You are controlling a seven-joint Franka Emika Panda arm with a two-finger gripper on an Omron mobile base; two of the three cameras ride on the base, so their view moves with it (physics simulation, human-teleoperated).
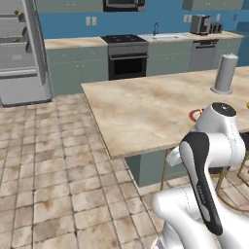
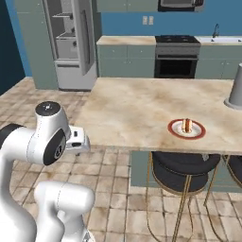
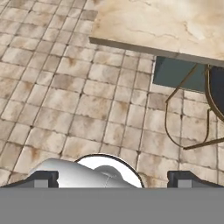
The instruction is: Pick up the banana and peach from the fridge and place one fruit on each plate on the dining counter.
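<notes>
The fridge stands open at the far left of the kitchen, its shelves showing. On the dining counter lies the red-rimmed plate, partly hidden behind my arm in the left base view. A hot dog rests on that plate. My gripper hangs over the tiled floor beside the counter's corner, open, with its fingertips wide apart and nothing between them.
A tall grey cylinder stands on the counter's far side. Black gold-legged stools sit under the counter's near edge. A stove and a sink counter line the back wall. Tiled floor stretches to the fridge.
</notes>
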